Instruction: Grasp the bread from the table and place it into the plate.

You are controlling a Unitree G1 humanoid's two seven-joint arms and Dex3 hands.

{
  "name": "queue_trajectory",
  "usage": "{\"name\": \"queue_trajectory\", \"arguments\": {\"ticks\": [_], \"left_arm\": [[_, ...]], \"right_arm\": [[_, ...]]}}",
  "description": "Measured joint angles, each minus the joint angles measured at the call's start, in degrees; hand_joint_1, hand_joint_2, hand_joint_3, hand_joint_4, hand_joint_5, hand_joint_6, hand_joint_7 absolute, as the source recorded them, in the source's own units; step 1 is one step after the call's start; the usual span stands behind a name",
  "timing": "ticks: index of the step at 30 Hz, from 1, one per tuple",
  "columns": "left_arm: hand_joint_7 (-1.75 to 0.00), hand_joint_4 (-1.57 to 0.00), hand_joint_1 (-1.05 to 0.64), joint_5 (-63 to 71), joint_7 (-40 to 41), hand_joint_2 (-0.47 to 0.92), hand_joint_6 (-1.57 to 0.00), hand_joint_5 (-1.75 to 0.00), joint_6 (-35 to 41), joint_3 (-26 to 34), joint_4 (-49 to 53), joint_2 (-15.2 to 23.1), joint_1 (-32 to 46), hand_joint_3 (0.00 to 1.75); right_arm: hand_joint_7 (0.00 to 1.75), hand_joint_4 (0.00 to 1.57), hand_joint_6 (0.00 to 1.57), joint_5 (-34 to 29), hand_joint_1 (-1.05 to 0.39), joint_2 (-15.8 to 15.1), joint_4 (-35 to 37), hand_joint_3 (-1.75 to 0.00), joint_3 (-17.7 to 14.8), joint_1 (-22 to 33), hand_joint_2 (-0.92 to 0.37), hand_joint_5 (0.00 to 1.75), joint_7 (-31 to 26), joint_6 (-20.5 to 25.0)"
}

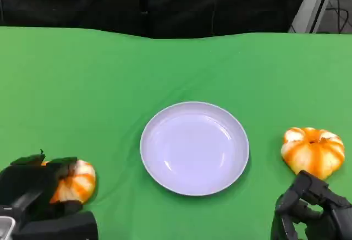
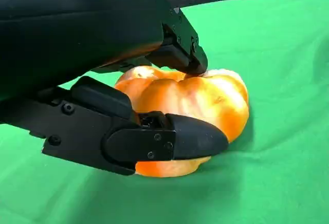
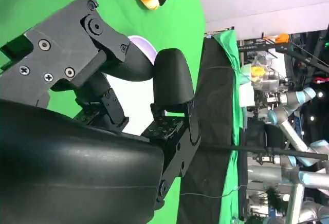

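Flanking empty plate [image 1: 194, 147]: 2nd bread [image 1: 313, 151] by right hand [image 1: 311, 211].

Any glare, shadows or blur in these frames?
Head view: even light, soft sheen on the plate, faint shadow under the right bread. Left wrist view: sharp, the left robot hand around the left bread, dark shadow beneath. Right wrist view: right robot hand close, background lab bright.
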Motion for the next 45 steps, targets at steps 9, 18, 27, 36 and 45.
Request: {"name": "queue_trajectory", "arguments": {"ticks": [9, 18, 27, 36, 45], "left_arm": [[-1.7, -0.61, -0.15, -5.75, 3.26, 0.92, -0.44, -1.72, -4.98, 0.41, 3.78, -0.28, -1.82, 0.22], [-1.75, -0.7, -0.13, -6.22, 9.81, 0.92, -0.43, -1.75, -7.71, 0.25, 5.88, -1.08, -1.88, 0.27], [-0.76, -0.73, -0.15, -7.41, 13.6, 0.92, -0.78, -1.75, -9.21, 0.39, 5.92, -1.69, -1.35, 0.26], [-1.75, -0.72, -0.1, -7.76, 14.04, 0.92, -0.45, -1.75, -10.62, 1.85, 0.24, -1.61, -0.98, 0.21], [-1.75, -0.81, -0.1, -7.92, 9.59, 0.83, -0.54, -1.75, -7.93, 3.89, -10.79, -1.64, -0.84, 0.52]], "right_arm": [[1.63, 0.85, 0.76, 0.01, -0.15, 0.0, -0.27, -1.34, 0.0, -0.04, -0.48, 1.75, 0.0, 0.06], [1.62, 0.85, 0.76, 0.37, -0.15, 0.0, -0.27, -1.35, -0.02, -0.01, -0.48, 1.75, 0.18, 0.12], [1.61, 0.85, 0.76, 0.39, -0.15, 0.0, -0.32, -1.35, -0.03, 0.0, -0.48, 1.75, 0.09, 0.51], [1.6, 0.85, 0.77, 0.64, -0.14, 0.0, -0.33, -1.35, -0.1, -0.04, -0.48, 1.75, 0.32, 0.85], [1.6, 0.86, 0.78, 0.66, -0.14, 0.01, -0.3, -1.36, -0.18, -0.12, -0.47, 1.75, 0.38, 0.84]]}}
